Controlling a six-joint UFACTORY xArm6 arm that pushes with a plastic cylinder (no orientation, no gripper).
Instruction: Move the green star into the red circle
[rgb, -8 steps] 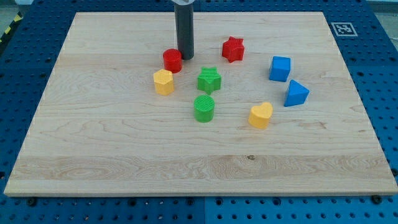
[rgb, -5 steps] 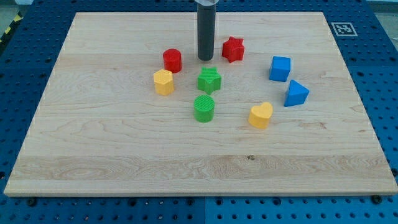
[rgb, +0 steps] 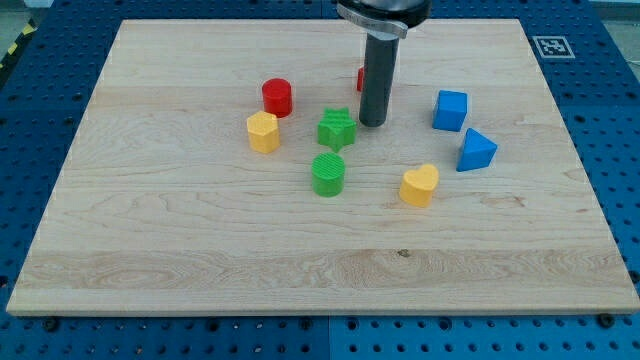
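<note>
Tool tip placed just beside green star, bench's right-edge side; nothing clamped. Star judged light, rigid, slippery; push toward red circle advised.

The green star is a small, ridged block with blunt points, lying flat on the wooden board, a little above and right of the board's middle. The red circle is a short upright cylinder with a flat round top, standing at about ten o'clock from the star. The two are near one another but apart, with a strip of bare wood between them. Both sit squarely on their bases, neither tilted.
</note>
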